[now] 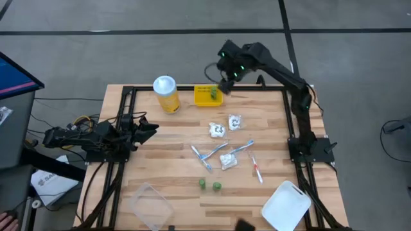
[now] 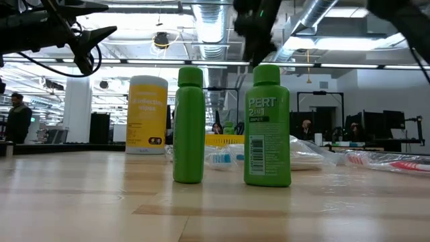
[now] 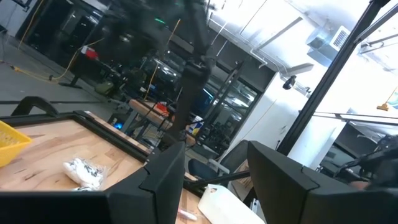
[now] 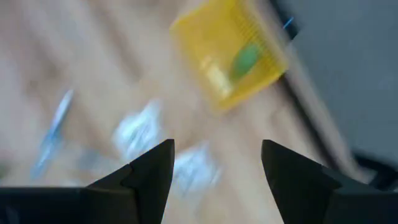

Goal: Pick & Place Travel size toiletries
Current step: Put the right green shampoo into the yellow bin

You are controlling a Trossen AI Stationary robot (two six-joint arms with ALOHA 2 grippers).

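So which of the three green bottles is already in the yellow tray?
The green bottle lying in the yellow tray at the table's far edge; the other two stand together near the front.

One camera hangs overhead, looking straight down on the whole desk. Another sits at desk height, very close to two green bottles, facing the room behind. Each wrist camera looks past its own fingers. The overhead and right wrist views share the yellow tray.
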